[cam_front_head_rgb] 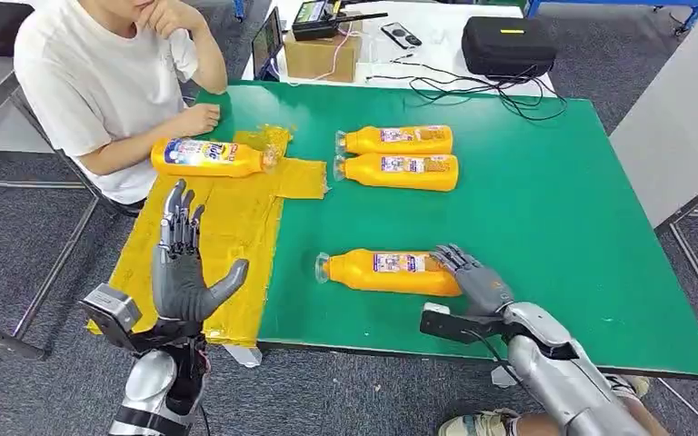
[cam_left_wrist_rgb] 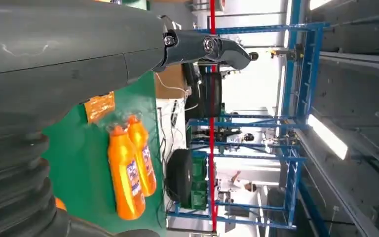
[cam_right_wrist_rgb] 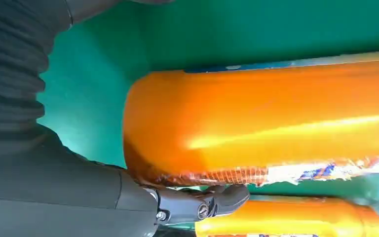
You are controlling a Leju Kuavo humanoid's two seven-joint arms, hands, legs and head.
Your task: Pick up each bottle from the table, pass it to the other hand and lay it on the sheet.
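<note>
Bottle, orange, nearest of the set [cam_front_head_rgb: 391,272]: lies on its side on the green table [cam_front_head_rgb: 554,227], close to the near edge, long axis running across the robot's front, clear-capped neck toward the yellow sheet [cam_front_head_rgb: 227,227] and flat base toward the robot's right. Right hand [cam_front_head_rgb: 473,280]: set at that base end, fingers draped over the bottle's upper side; in the right wrist view a finger [cam_right_wrist_rgb: 212,202] reaches along the far side of the orange body [cam_right_wrist_rgb: 276,123], so the hand touches the bottle, but a closed grasp cannot be confirmed and the bottle rests on the table. Left hand [cam_front_head_rgb: 182,263]: raised over the sheet's near part, palm upright, fingers spread, holding nothing, well apart from this bottle. Judgement: the right hand is plainly the nearer; a grasp from the base end leaves the neck pointing toward the waiting left hand, which suits the handover. Other stock: two orange bottles [cam_front_head_rgb: 398,155] side by side farther up the table, necks also toward the sheet, seen too in the left wrist view [cam_left_wrist_rgb: 131,170]; one bottle with a blue and white label [cam_front_head_rgb: 207,156] already lying on the sheet's far end, just beside the forearm of a seated person [cam_front_head_rgb: 100,82].
</note>
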